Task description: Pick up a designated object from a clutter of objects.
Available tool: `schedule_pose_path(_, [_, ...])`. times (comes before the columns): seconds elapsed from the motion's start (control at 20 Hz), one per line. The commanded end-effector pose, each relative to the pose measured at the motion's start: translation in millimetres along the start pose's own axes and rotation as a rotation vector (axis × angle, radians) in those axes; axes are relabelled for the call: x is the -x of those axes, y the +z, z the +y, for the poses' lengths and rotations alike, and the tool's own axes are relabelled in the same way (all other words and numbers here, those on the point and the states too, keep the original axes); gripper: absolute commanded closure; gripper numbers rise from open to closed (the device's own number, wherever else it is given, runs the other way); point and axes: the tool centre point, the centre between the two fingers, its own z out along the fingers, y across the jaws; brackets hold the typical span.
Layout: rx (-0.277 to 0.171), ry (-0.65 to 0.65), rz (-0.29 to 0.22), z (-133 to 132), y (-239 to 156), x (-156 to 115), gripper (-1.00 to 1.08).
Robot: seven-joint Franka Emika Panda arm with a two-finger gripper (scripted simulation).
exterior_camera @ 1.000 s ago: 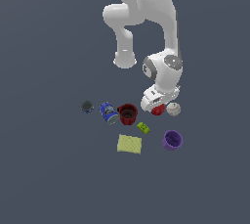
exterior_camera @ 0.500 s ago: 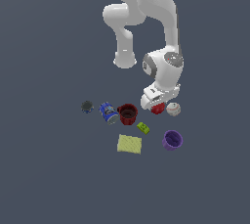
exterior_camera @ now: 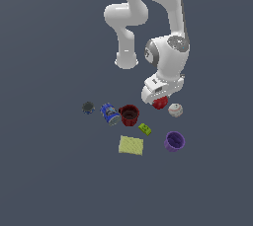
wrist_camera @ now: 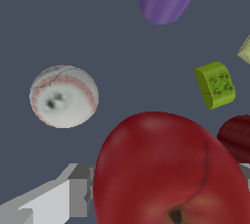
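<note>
Hand: the hand [exterior_camera: 159, 97] hangs low over the surface [exterior_camera: 59, 180], its grey fingers [wrist_camera: 73, 191] pinching the red apple from either side (only one finger shows plainly in the wrist view, pressed against the fruit's flank).
Apple: the apple [exterior_camera: 159, 103] sits directly under the white wrist housing in the exterior view, between the dark red mug and the white ball; in the wrist view it [wrist_camera: 168, 171] fills the near foreground, its dimple turned toward the camera. Whether it touches the surface cannot be told.
White ball: the ball with red stitching [exterior_camera: 175, 110] lies just beside the apple, on the exterior view's right, apart from it.
Dark red mug: the mug [exterior_camera: 129, 114] stands upright, mouth up, on the exterior view's left of the apple; a dark red edge of it [wrist_camera: 237, 137] peeks past the apple in the wrist view.
Blue can: the can [exterior_camera: 109, 113] lies tipped over beside the mug.
Dark round piece: it [exterior_camera: 88, 107] sits farthest toward the exterior view's left.
Green block: the block [exterior_camera: 145, 129] lies just below the mug in the exterior view, studs showing [wrist_camera: 216, 84].
Yellow sponge: flat on the surface [exterior_camera: 131, 145], near the block.
Purple cup: upright, mouth up [exterior_camera: 174, 141], well apart from the hand.
</note>
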Motion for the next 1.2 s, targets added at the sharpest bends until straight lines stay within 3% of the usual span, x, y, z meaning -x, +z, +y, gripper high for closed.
schedule_pose_path(0.0, [-0.001, -0.001, 0.003, 3, -23, 1, 1.08])
schedule_pose_path(1.15, [-0.001, 0.000, 0.003, 38, -228, 9, 1.08])
